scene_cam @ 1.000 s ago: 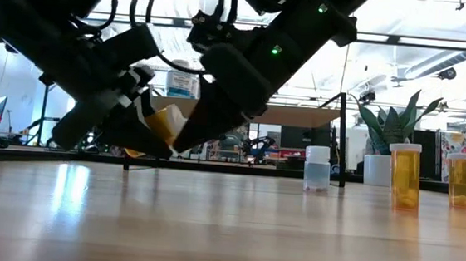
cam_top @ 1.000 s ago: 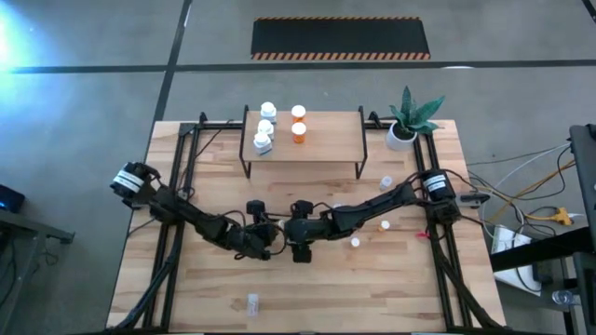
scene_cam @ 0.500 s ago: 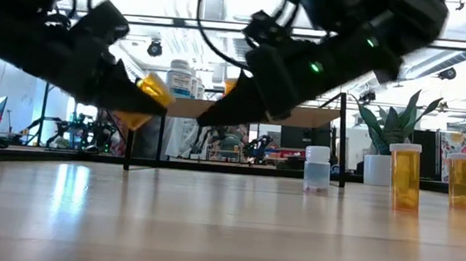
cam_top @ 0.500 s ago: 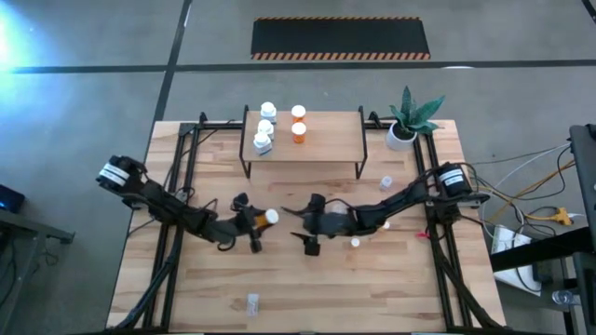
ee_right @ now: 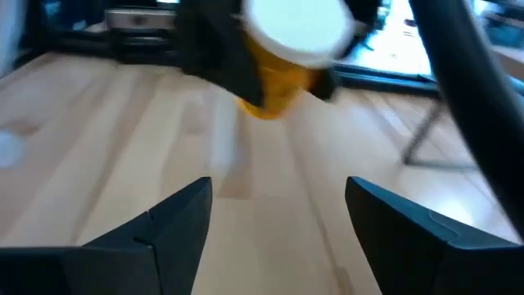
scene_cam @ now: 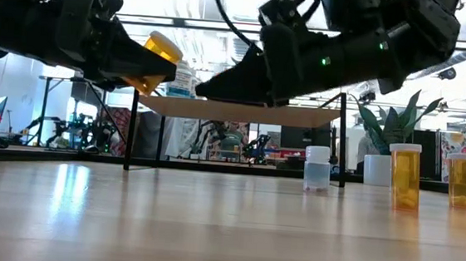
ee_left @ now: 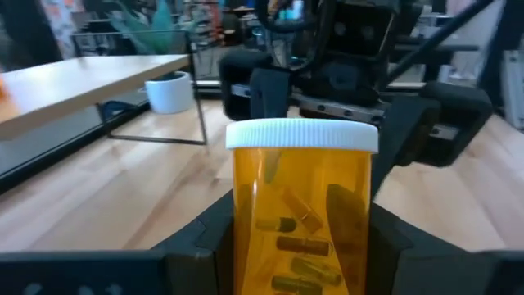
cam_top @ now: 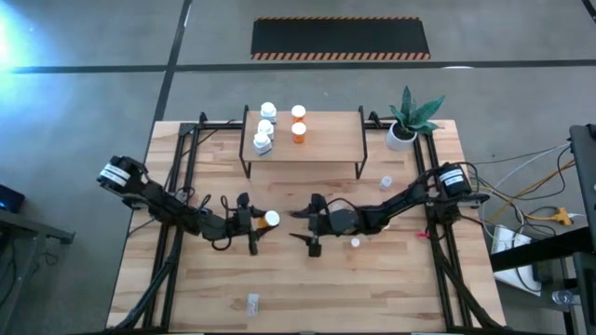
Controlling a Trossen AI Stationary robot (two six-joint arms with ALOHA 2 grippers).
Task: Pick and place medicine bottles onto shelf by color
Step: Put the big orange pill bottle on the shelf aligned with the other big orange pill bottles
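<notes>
An orange medicine bottle [ee_left: 299,217] with a white cap [cam_top: 271,219] hangs above the table's middle with my left gripper [cam_top: 259,222] shut on it; the low view shows this bottle [scene_cam: 157,58] well above the tabletop. My right gripper [cam_top: 301,225] faces it from the right, a short way off. It stands open with nothing between its fingers [ee_right: 168,221]. The shelf [cam_top: 326,141] at the far middle carries three white bottles [cam_top: 265,127] and two orange bottles [cam_top: 299,131] standing on their bases. My left gripper pinches the bottle's orange body [ee_left: 246,246] between its two fingers, one on either side. The fingers reach in about level from the table's left and lie along the bottle. The bottle is lifted clear, tilted, its cap [ee_left: 301,135] pointing away from the wrist.
Small bottles stand loose on the table at the right [cam_top: 386,181], [cam_top: 385,224], [cam_top: 355,242], and one lies near the front edge [cam_top: 252,301]. A potted plant [cam_top: 410,121] stands at the far right corner. Black rails [cam_top: 177,186] run along both sides.
The two grippers were close together, pointing down at the table's middle. They have drawn apart and tipped up to level. My left gripper went up with the orange bottle, which is now lifted clear. My right gripper went up too.
</notes>
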